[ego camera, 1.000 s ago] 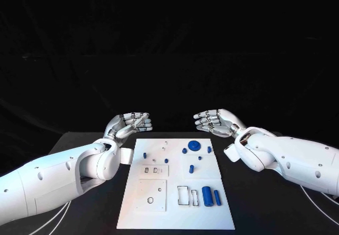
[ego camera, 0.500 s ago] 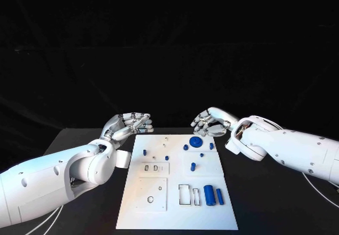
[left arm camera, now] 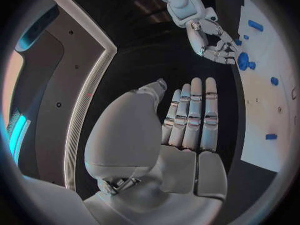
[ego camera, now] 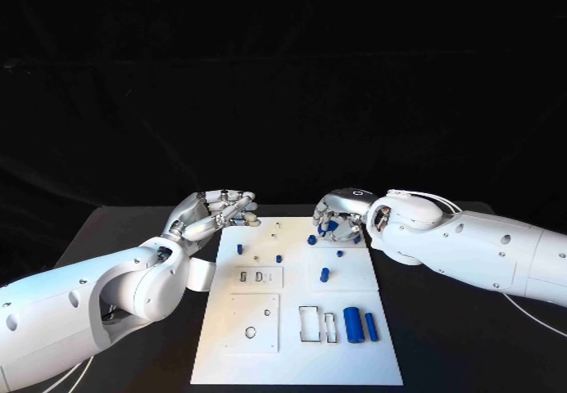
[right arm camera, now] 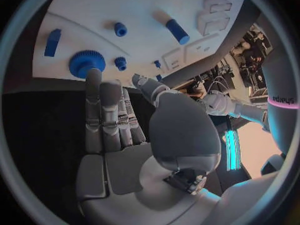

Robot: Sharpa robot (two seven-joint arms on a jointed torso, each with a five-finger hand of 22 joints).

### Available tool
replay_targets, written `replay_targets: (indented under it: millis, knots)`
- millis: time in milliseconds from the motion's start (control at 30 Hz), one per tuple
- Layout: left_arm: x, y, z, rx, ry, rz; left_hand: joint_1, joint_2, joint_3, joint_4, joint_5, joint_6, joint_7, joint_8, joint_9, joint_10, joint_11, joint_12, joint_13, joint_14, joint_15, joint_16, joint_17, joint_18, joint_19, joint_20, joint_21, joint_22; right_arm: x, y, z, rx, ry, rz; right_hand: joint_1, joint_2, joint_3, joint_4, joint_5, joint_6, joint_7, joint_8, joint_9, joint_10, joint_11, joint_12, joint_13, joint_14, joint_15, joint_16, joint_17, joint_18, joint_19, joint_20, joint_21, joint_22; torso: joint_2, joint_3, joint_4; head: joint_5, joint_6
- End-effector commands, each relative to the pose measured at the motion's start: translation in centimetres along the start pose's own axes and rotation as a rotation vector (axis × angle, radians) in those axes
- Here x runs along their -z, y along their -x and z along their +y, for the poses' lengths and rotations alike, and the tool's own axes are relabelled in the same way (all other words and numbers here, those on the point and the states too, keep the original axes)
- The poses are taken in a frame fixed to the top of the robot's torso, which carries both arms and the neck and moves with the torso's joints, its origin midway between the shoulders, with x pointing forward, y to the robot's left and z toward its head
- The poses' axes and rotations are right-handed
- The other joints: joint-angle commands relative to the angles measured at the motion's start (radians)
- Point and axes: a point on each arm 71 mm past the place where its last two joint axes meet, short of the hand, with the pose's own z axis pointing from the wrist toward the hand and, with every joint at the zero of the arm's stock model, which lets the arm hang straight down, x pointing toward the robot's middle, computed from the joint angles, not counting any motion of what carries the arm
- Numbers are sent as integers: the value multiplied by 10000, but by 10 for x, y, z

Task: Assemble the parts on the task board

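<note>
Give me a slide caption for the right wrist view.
Right robot hand, fingers extended, reaches toward the blue gear on the white task board.

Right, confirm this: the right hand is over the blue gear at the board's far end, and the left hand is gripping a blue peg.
Not quite. The right hand is over the blue gear on the task board, but the left hand holds nothing; the left wrist view shows its fingers extended and empty.
</note>
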Motion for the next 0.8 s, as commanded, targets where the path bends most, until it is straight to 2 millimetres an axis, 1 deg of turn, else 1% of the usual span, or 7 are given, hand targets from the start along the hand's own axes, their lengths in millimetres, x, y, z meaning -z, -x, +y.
replay_targets:
  millis: [33, 67, 133, 300, 667, 700, 800]
  knots:
    - [0, -5, -4, 38, -102, 351, -14, -46, 53, 9, -7, -44, 19, -45, 8, 0, 19, -52, -6, 81, -10, 38, 9, 133, 98, -2, 33, 11, -2, -1, 1, 1254, -247, 279, 24, -115, -28, 85, -52, 3, 38, -63, 30, -241, 54, -1, 43, 162, 13, 836, 778, -199, 380, 20, 745, 968, 187, 21, 53, -40, 45]
    - [0, -5, -4, 40, -108, 361, -29, -46, 57, 12, -7, -48, 23, -51, 8, 0, 22, -64, -6, 89, -11, 49, 22, 132, 109, -6, 41, 14, -3, -2, 2, 1300, -238, 276, 61, -137, -54, 126, -69, -21, 49, -83, 49, -370, 72, 32, 74, 179, 33, 1244, 1148, -256, 533, 36, 1092, 1422, 214, 20, 55, -47, 55]
    - [1, -5, -5, 44, -121, 376, -37, -51, 58, 12, -7, -53, 26, -56, 8, -1, 24, -73, -6, 94, -11, 56, 30, 131, 115, -9, 47, 15, -4, -2, 4, 1375, -209, 279, 96, -141, -64, 149, -73, -29, 57, -92, 63, -475, 86, 42, 92, 178, 45, 1453, 1326, -287, 609, 48, 1283, 1671, 259, 23, 57, -53, 78]
    - [1, -6, -7, 48, -147, 406, -48, -54, 61, 12, -7, -58, 33, -63, 8, -7, 28, -88, -6, 99, -10, 66, 41, 130, 123, -13, 54, 17, -8, -3, 8, 1489, -130, 308, 164, -150, -81, 173, -72, -61, 62, -113, 83, -630, 104, 88, 122, 148, 66, 1696, 1514, -307, 632, 69, 1459, 1898, 354, 24, 84, -71, 77]
    - [0, -5, -8, 23, -158, 387, -63, -54, 66, 13, -7, -65, 42, -71, 8, -13, 34, -105, -6, 102, -9, 76, 55, 129, 132, -16, 62, 19, -11, -4, 12, 1582, -80, 193, 310, -74, -20, 220, -54, -46, 73, -114, 138, -682, 108, 283, 213, 237, 80, 2428, 2198, -437, 979, 93, 2157, 2856, 422, 4, 103, -48, 78]
    - [0, -5, -8, 21, -156, 383, -63, -54, 66, 13, -7, -65, 42, -71, 8, -13, 34, -105, -6, 102, -9, 76, 55, 129, 132, -16, 62, 19, -11, -4, 12, 1584, -75, 190, 329, -62, 0, 226, -55, -34, 71, -109, 147, -670, 107, 314, 226, 250, 79, 2521, 2287, -457, 1032, 94, 2255, 2993, 455, 22, 103, -44, 94]
    - [0, -5, -8, 15, -150, 374, -74, -52, 70, 16, -7, -70, 50, -77, 7, -16, 38, -116, -6, 103, -7, 81, 64, 128, 136, -18, 66, 20, -11, -4, 13, 1586, -71, 187, 379, -16, 63, 237, -61, 11, 64, -89, 171, -633, 93, 384, 255, 263, 74, 2670, 2410, -483, 1102, 93, 2411, 3202, 468, 29, 113, -45, 105]
